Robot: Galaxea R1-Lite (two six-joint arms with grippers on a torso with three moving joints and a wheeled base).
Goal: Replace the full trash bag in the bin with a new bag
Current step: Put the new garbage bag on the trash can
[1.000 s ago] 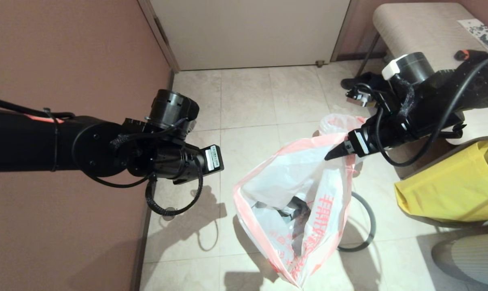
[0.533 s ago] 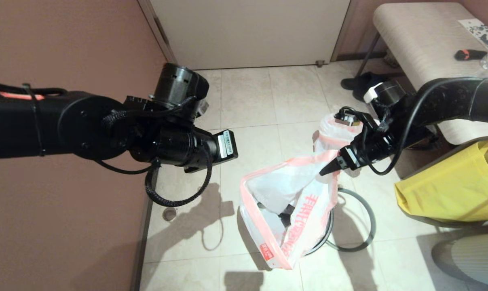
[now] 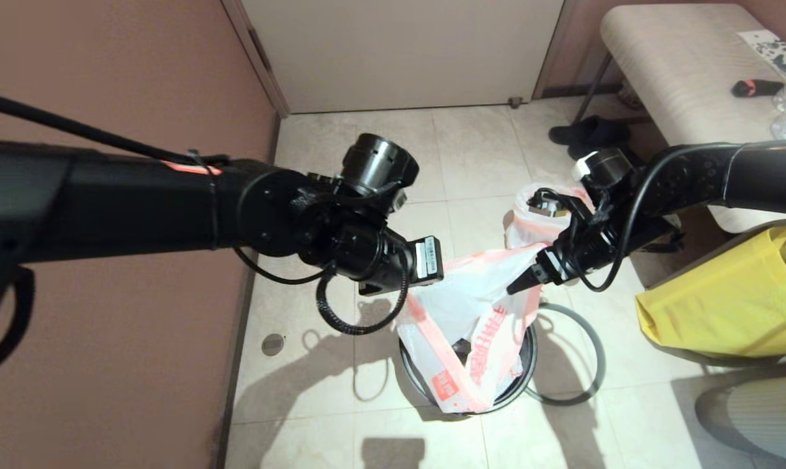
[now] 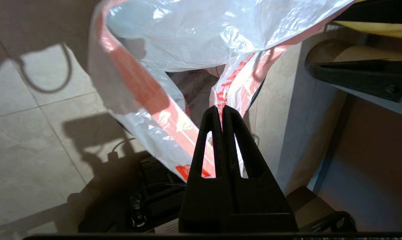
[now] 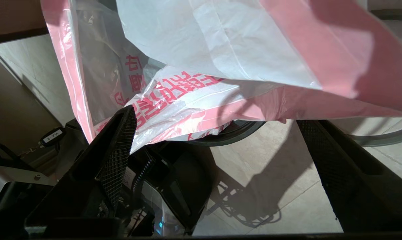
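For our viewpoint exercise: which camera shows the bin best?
Head view: the bin shows as a round black rim under the bag. Right wrist catches only one arc of its rim; left wrist shows barely any.

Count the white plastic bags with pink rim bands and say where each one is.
2. The new bag hangs open over the bin, its rim at the right gripper. The full trash bag sits on the floor behind that gripper. The arms may hide others.
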